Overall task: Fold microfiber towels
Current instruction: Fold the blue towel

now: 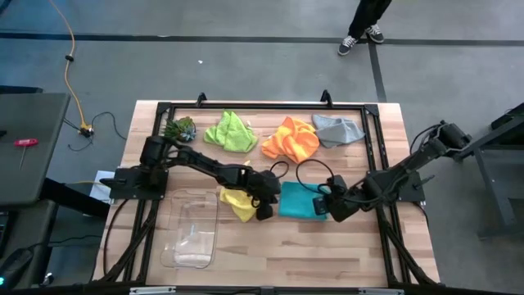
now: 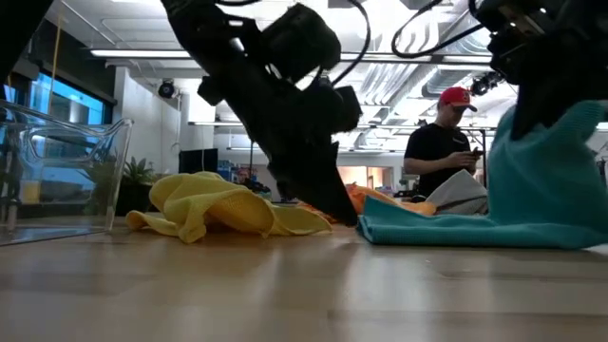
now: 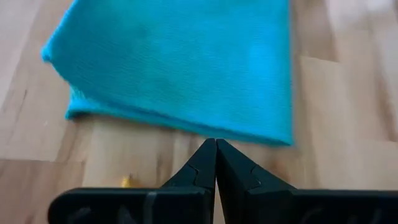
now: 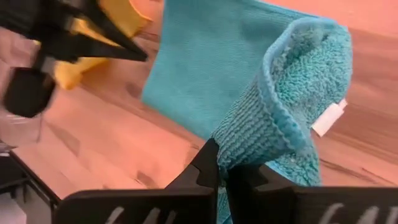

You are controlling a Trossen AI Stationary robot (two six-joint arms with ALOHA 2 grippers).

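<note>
**Right gripper lifts teal towel's edge**

At the wooden table (image 1: 360,246), a clear bin (image 1: 191,231) stands left of the teal towel (image 1: 296,199), and a small plant (image 1: 180,128) sits at the far left corner. The yellow towel (image 1: 236,201) lies crumpled just left of the teal towel, under the left arm. The left gripper (image 3: 216,158), fingers pressed together and holding nothing, points down at the tabletop just beside the teal towel's left edge. The teal towel lies flat at the table's middle, its right edge raised. There the right gripper (image 4: 222,167) is clamped on a fold of teal cloth, a white tag (image 4: 328,117) showing beside the pinch; no writing on it can be read. Behind the teal towel lie the green towel (image 1: 230,131), the orange towel (image 1: 291,139) and the grey towel (image 1: 338,129), in a row. Beyond the table, a person (image 2: 445,142) in a red cap stands in the room.
</note>
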